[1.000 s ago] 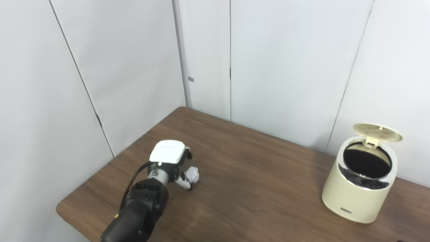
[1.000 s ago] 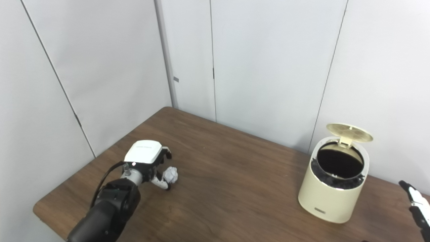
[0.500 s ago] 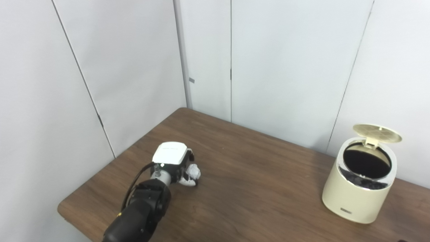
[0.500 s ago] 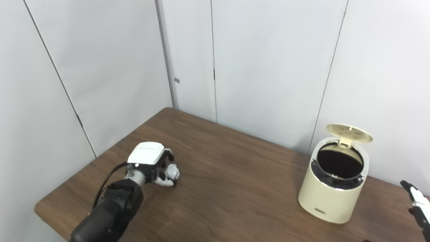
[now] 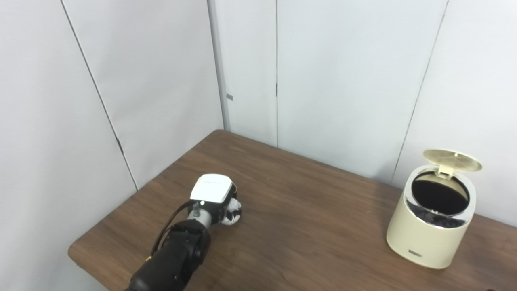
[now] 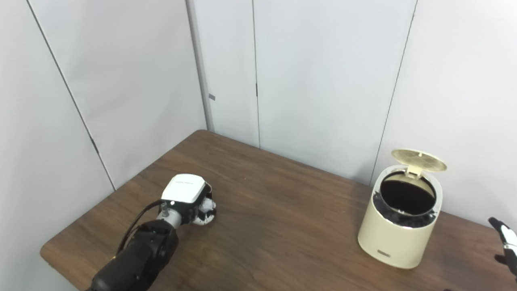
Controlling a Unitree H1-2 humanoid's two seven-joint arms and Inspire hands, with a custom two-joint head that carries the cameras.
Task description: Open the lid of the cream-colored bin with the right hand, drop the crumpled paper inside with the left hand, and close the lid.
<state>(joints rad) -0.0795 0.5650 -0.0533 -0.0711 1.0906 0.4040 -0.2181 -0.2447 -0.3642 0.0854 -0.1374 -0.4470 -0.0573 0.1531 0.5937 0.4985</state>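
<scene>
At the near left of a brown wooden table (image 5: 307,226), the robot's left hand (image 5: 216,200) sits low over the crumpled paper (image 5: 233,208), its fingers curled around the white wad so that only a sliver of paper shows at the hand's right side; the paper appears to rest on the tabletop, and whether the grip is fully tight cannot be told from either head camera. The hand is placed there, by all appearances, to gather the paper for the carry across to the cream-colored bin (image 5: 434,226), which stands well apart at the far right of the table, near the wall panels (image 5: 343,81). Its round lid (image 5: 452,159) is tipped up and back on its hinge, leaving the dark mouth clear, a position that suggests the opening step is done and the drop is what remains, followed by closing. The right hand (image 6: 507,250) shows only at the right edge of the right eye view, just past the bin and off it, a few fingers apart and holding nothing visible; most of it is out of frame, and it seems parked clear of the bin so the other arm has room to arrive. By count: one bin, one lid, one ball of paper, two hands, a single table. Something dark lines the bin's inner rim, too small to identify.
</scene>
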